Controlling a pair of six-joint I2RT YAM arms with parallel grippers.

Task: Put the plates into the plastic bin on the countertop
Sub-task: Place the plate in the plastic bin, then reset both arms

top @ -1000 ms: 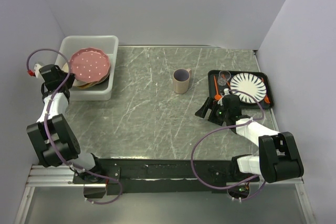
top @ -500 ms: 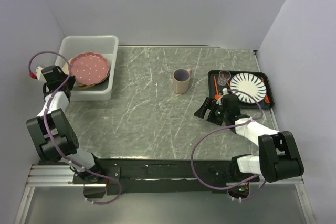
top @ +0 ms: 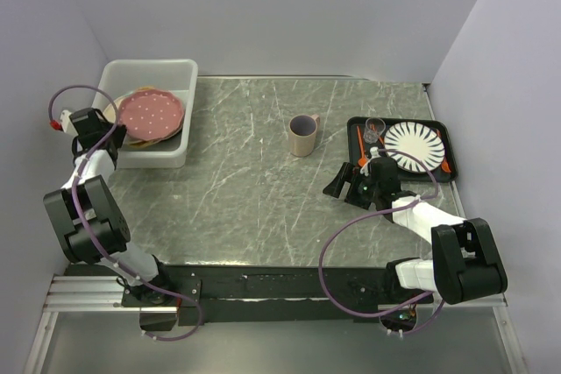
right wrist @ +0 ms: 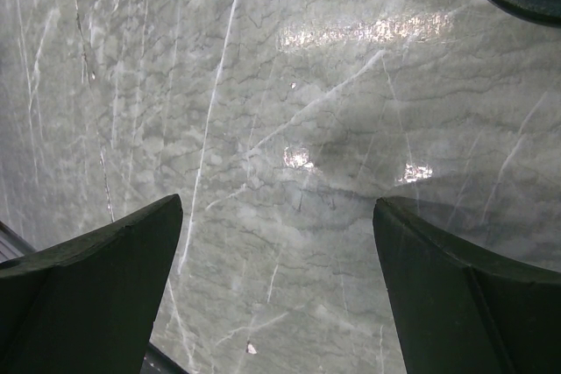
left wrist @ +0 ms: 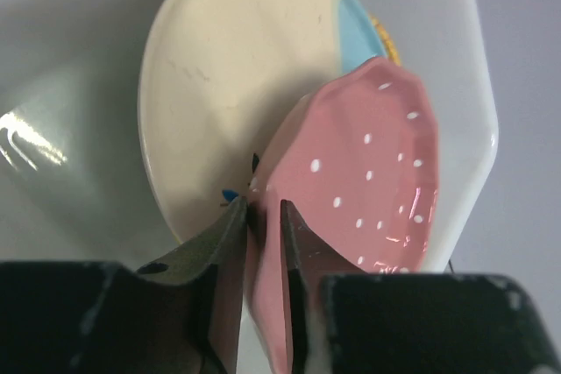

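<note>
The left claw (left wrist: 261, 208) is set narrowly apart astride the near rim of the pink dotted plate (left wrist: 359, 172), grip or release not determinable, the plate extending straight ahead inside the plastic bin (top: 149, 65), while the right claw (right wrist: 276, 208) is held wide open, empty, well apart.

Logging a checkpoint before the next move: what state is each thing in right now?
Pink dotted plate: tilted, over the cream-and-blue plate, inside the plastic bin.
Left gripper: straddles that plate's rim; grip unclear.
Right gripper: open over bare countertop.
Mug: upright.
Striped plate: flat on black tray.
</note>
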